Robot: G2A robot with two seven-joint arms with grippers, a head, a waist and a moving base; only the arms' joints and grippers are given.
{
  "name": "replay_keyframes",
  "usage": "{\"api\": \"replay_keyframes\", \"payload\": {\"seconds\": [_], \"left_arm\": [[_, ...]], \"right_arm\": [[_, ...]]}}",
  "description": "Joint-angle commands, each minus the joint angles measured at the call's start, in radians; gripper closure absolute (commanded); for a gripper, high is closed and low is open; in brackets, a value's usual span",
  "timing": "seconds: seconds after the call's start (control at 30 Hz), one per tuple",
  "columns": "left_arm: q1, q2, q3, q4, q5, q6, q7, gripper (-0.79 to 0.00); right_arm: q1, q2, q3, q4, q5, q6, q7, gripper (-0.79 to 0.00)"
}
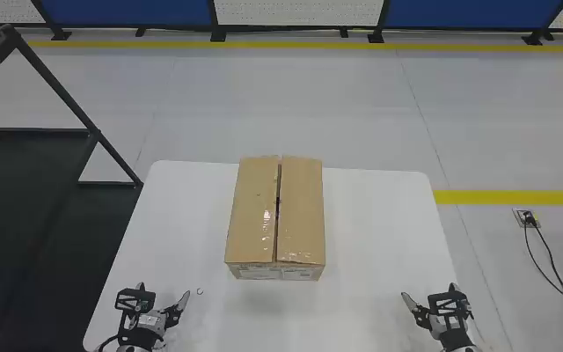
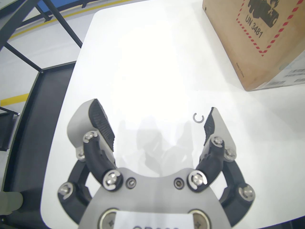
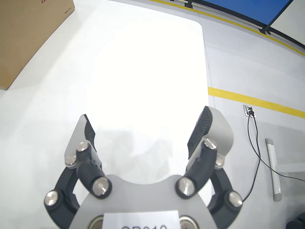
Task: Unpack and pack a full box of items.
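Note:
A brown cardboard box [image 1: 276,216] stands in the middle of the white table [image 1: 378,255], its top flaps closed and taped along the centre seam. Its side with a red-dashed label faces the left wrist view [image 2: 255,27], and a corner of the box [image 3: 28,24] appears in the right wrist view. My left gripper [image 1: 154,310] [image 2: 152,117] hovers open near the table's front left corner, nothing between its fingers. At the front right corner my right gripper [image 1: 435,306] [image 3: 146,125] is open and empty too. Both are well short of the box.
A small metal C-shaped ring [image 2: 198,117] [image 1: 201,291] lies on the table just ahead of my left gripper. A dark metal frame [image 1: 79,123] stands off the table's left side. A cable and floor socket [image 3: 249,111] lie on the floor to the right.

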Motion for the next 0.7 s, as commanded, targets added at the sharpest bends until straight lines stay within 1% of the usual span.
{"api": "replay_keyframes", "payload": {"seconds": [0.0,0.33,0.4,0.43,0.47,0.53,0.67], "left_arm": [[0.0,0.0,0.0,0.0,0.0,0.0,0.0,-0.784],[0.0,0.0,0.0,0.0,0.0,0.0,0.0,-0.784],[-0.006,0.001,-0.004,-0.001,0.003,-0.036,0.032,-0.785],[-0.005,0.001,-0.009,0.012,0.007,-0.037,0.054,-0.785],[-0.005,0.0,-0.007,0.015,-0.007,-0.043,0.056,-0.785],[-0.013,0.001,-0.011,0.013,-0.018,-0.086,0.069,-0.785],[-0.029,0.0,-0.019,0.02,-0.045,-0.114,0.096,-0.785]], "right_arm": [[0.0,0.0,0.0,0.0,0.0,0.0,0.0,-0.784],[0.0,0.0,0.0,0.0,0.0,0.0,0.0,-0.784],[0.004,0.001,-0.001,-0.005,-0.01,-0.017,-0.002,-0.785],[0.006,0.001,0.001,-0.01,-0.02,-0.025,-0.006,-0.785],[0.007,0.001,0.002,-0.014,-0.027,-0.03,-0.01,-0.785],[0.008,0.002,0.0,-0.028,-0.052,-0.044,-0.015,-0.785],[0.002,0.003,-0.006,-0.058,-0.091,-0.077,-0.056,-0.785]]}}
